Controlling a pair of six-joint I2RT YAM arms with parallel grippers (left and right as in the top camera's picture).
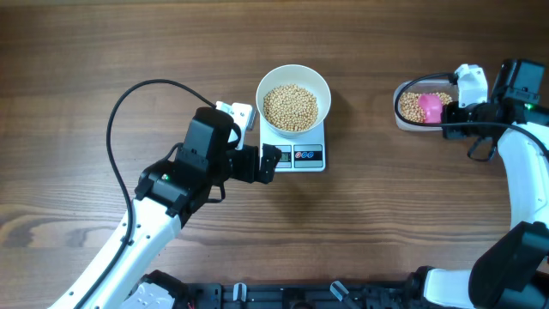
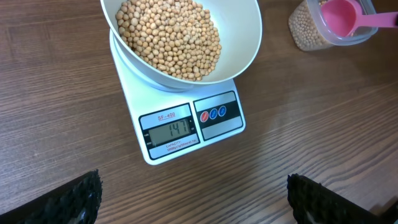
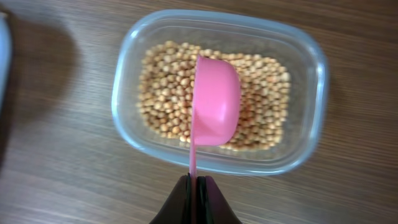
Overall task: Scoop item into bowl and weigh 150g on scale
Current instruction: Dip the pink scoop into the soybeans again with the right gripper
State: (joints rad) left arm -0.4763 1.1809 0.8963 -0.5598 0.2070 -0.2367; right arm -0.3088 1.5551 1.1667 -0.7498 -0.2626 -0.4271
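A white bowl (image 1: 262, 93) heaped with tan beans (image 1: 290, 107) stands on the small white scale (image 1: 309, 157). In the left wrist view the bowl (image 2: 244, 38) covers most of the scale (image 2: 219, 134), whose display reads 141. My left gripper (image 1: 273, 160) hovers just in front of the scale's display edge, open and empty, with its black fingertips (image 2: 79, 200) far apart. My right gripper (image 3: 196, 194) is shut on the thin handle of a pink scoop (image 3: 214, 102). The scoop is tipped on its side over the beans (image 3: 160, 93) in a clear tub (image 3: 317, 93).
The clear tub (image 1: 401, 110) sits on the wooden table to the right of the scale, a gap of bare wood between them. A black cable (image 1: 120, 112) loops from the left arm over the table's left half.
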